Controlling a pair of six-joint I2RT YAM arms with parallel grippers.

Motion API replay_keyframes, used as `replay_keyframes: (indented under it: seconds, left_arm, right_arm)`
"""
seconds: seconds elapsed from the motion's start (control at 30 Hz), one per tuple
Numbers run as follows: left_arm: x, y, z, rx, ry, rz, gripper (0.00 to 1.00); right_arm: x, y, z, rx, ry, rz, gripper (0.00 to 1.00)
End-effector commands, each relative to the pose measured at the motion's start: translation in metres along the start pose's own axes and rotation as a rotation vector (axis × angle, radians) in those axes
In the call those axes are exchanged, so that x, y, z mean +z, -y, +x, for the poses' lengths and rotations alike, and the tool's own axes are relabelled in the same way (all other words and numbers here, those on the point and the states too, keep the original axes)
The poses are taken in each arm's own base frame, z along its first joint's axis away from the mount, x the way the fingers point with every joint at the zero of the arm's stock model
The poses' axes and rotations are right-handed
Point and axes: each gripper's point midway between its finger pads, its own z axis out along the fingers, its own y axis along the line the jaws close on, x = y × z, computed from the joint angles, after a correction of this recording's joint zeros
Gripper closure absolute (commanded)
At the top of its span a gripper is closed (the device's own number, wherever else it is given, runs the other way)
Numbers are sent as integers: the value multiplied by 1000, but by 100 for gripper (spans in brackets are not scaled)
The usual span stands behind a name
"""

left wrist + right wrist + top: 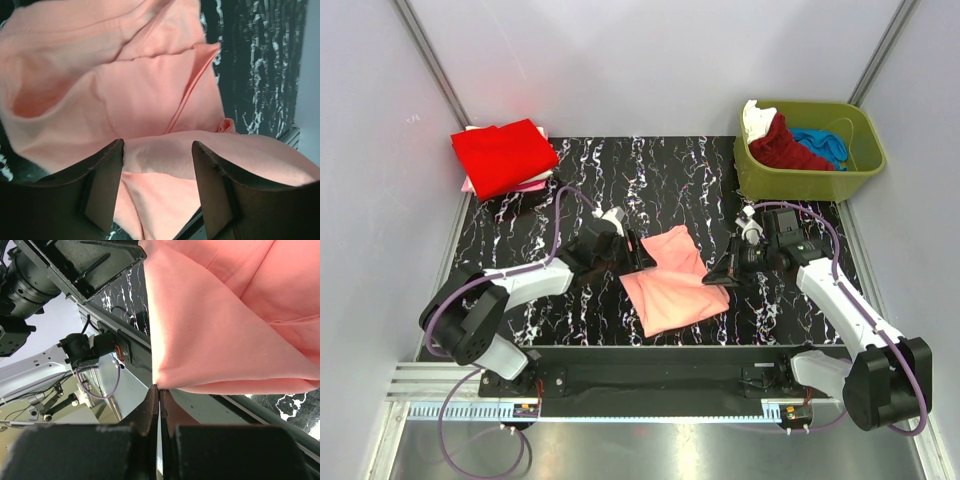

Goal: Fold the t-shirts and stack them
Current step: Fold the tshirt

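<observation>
Between the left gripper [157, 146] fingers [107, 185]: jaws apart, raised fold of the salmon-pink t-shirt [150, 90] sitting in the gap, not pinched. At the right gripper [158, 390] tips: jaws together, clamped on a corner of the same shirt, cloth fanning up and away from the pinch. Between the two grippers: rest of that shirt, partly folded, lying on the black marbled table [620, 180]. Far beyond the left jaws, at the table's back corner: bright red t-shirt [503, 155] folded on top of a pale pink t-shirt [532, 185]. Just beyond the right jaws: olive-green tub [800, 185] with a white shirt [755, 118], dark red shirt [788, 148] and blue shirt [820, 145] heaped inside.
</observation>
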Motion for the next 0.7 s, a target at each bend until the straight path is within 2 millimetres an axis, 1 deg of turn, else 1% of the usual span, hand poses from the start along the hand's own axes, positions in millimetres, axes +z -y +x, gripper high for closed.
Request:
replay_keyframes:
  seconds: [0.0,0.03,0.07,0.17,0.23,0.27,0.33,0.37,0.4,0.5,0.53,0.57,0.6,0.63,0.67]
  left_arm:
    - [-1,20,-15,38,61,122,42]
    - [0,17,-15,34,59,117,44]
    - [0,14,-12,30,53,117,49]
    - [-1,13,-10,18,51,124,56]
    - [-2,13,-10,11,53,127,57]
    - [-2,10,-8,4,50,120,57]
    - [-4,9,-7,-2,53,117,60]
    - [-5,5,-4,-7,50,107,64]
    - [-6,5,-4,-8,53,108,75]
    - [-9,3,-4,-10,54,93,92]
    - [-12,5,-6,-4,57,89,100]
    - [-14,8,-12,7,74,80,100]
    - [-21,8,-10,6,64,56,100]
    - [-27,13,-16,11,79,48,100]
    - [-33,14,-20,17,101,25,100]
  right_arm:
    - [-8,-21,-2,-57,-3,-59,100]
    - [-7,-21,-2,-58,-6,-59,100]
    - [-6,-20,-2,-57,-6,-58,100]
    - [-6,-19,-2,-56,-6,-56,100]
    - [-6,-20,-4,-58,-2,-54,100]
    - [-6,-19,-4,-55,-3,-51,100]
    - [-4,-18,-4,-57,-4,-49,100]
    - [-4,-16,-4,-53,-5,-46,100]
    - [-4,-17,-5,-54,-4,-47,100]
    - [-4,-17,-5,-51,-4,-45,100]
    - [-5,-18,-5,-54,-3,-45,100]
    - [-7,-21,-7,-60,5,-49,100]
    - [-8,-22,-5,-58,2,-47,100]
    - [-12,-25,-5,-65,10,-48,100]
    - [-16,-29,-8,-80,29,-43,100]
